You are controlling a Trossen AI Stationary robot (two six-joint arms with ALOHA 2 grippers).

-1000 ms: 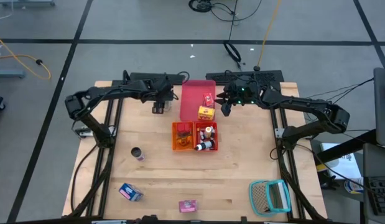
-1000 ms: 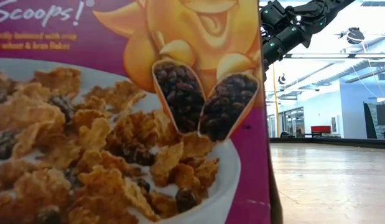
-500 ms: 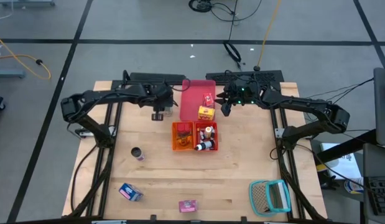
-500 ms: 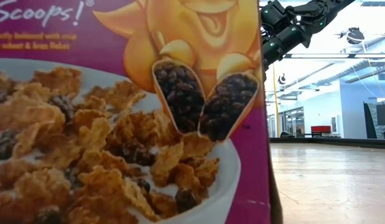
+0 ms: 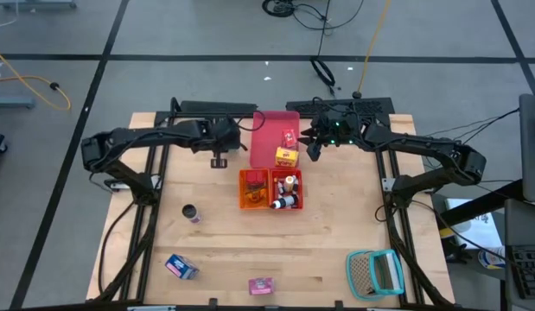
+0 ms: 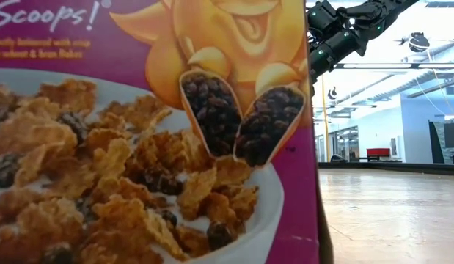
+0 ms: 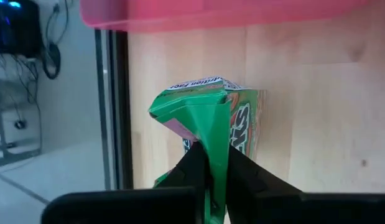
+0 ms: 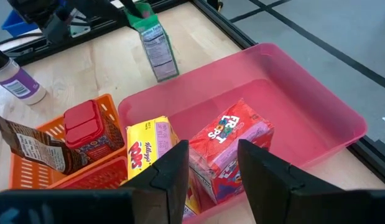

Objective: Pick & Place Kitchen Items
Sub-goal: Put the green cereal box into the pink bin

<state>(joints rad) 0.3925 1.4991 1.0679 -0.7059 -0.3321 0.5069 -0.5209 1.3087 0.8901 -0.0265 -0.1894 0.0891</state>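
Observation:
A small green carton [image 7: 229, 118] stands on the wood just left of the pink tray [image 5: 269, 136], near the table's far edge. My left gripper [image 7: 211, 157] is shut on its top; the right wrist view shows the carton [image 8: 156, 50] below that gripper [image 8: 137, 9]. My right gripper [image 8: 211, 177] hangs open above the pink tray [image 8: 316, 106], over a red cereal box [image 8: 232, 140] and a yellow box [image 8: 148, 155] lying in it. My left gripper pinches the carton's folded top ridge [image 7: 212, 127] between its two fingers. The fingers come from above, pointing down. The carton stays roughly upright below them, its lower end [image 8: 167, 73] at the tabletop; whether it is lifted clear I cannot tell.
Two orange bins [image 5: 270, 188] with small items sit in front of the pink tray. A dark can [image 5: 191, 212], a blue box [image 5: 181, 266], a pink box [image 5: 262, 285] and a teal mesh basket [image 5: 375, 272] lie nearer. A purple cereal box [image 6: 138, 147] blocks most of the low view.
My left gripper has come a little toward the table's near edge and has closed on the green carton's top; its arm's elbow has swung toward the table's left edge. My right gripper has kept still.

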